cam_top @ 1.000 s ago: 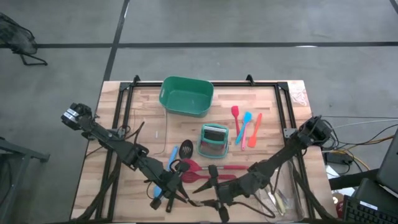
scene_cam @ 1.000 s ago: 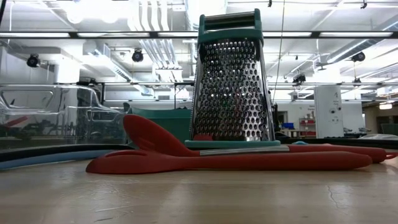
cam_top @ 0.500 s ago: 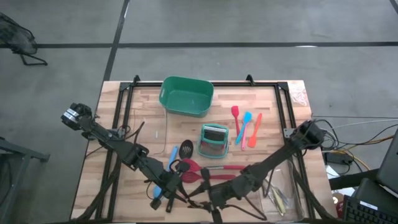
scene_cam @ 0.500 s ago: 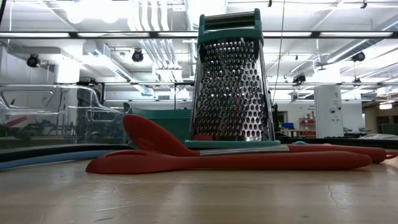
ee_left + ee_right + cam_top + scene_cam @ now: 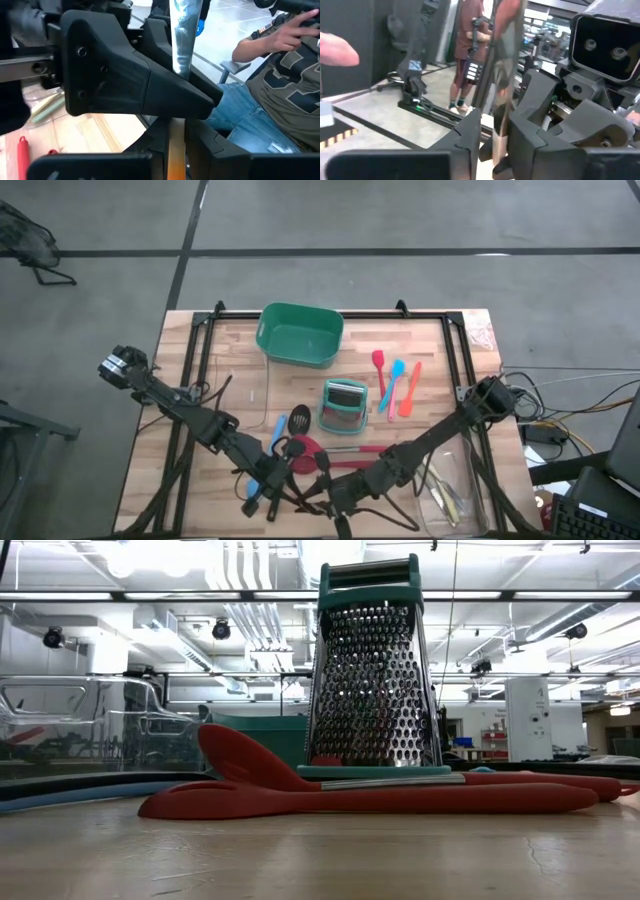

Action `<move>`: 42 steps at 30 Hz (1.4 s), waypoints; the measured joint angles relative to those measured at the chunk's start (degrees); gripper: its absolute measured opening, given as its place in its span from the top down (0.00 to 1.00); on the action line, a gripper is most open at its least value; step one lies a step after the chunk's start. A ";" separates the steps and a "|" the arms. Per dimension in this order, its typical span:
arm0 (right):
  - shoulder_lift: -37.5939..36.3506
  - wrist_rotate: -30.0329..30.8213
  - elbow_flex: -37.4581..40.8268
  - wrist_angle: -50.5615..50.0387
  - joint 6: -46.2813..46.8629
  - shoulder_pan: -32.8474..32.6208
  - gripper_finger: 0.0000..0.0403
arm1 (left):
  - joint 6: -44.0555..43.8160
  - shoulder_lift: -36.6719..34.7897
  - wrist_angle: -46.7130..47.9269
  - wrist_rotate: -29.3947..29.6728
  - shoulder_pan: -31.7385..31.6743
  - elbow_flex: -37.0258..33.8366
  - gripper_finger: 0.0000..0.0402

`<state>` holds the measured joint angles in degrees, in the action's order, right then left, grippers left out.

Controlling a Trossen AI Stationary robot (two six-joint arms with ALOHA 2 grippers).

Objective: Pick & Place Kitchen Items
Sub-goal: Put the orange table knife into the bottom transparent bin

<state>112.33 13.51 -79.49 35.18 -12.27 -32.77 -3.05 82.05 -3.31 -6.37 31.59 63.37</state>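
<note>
A slim tool with a shiny metal blade (image 5: 181, 35) and a pale wooden handle (image 5: 175, 150) stands upright between my two grippers, above the table's near edge. My left gripper (image 5: 272, 492) and my right gripper (image 5: 328, 488) face each other closely, both shut on it. The tool also shows in the right wrist view (image 5: 507, 50). Two red spoons (image 5: 335, 452), a black slotted spoon (image 5: 298, 420) and a blue spoon (image 5: 277, 432) lie flat on the table. Four small spatulas (image 5: 395, 388) lie at the right. My left gripper pinches the tool's wooden handle (image 5: 175, 147) between its two fingers, coming level from the table's left and lying across it. The tool stands upright, blade up, clear of the table. My right gripper has the handle (image 5: 495, 137) between its two fingers, coming from the table's right and lying across it. One of its fingers (image 5: 200, 97) crosses in front of the tool above my left gripper's hold.
A metal box grater (image 5: 343, 405) stands mid-table behind the red spoons. A green tub (image 5: 298, 335) sits at the far side. A clear tray (image 5: 452, 498) with pale tools lies at the near right. A seated person (image 5: 280, 75) is beyond the table's right edge.
My right gripper has gone toward the table's left edge, closing on my left gripper and the upright tool.
</note>
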 joint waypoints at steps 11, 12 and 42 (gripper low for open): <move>-1.15 -0.23 0.01 -3.15 1.56 -0.14 0.96 | 0.04 0.01 -0.12 0.60 -0.01 0.02 0.88; -1.84 -0.15 0.01 -4.72 2.44 -0.28 0.96 | -0.05 0.01 -0.26 0.93 -0.03 0.00 0.88; -28.54 4.85 0.12 -85.07 91.00 -14.93 0.97 | 6.83 -0.86 -5.68 17.00 -0.08 -3.02 0.66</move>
<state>83.80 18.36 -79.37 -49.89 78.73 -47.70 3.78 81.19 -8.99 10.63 31.51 60.36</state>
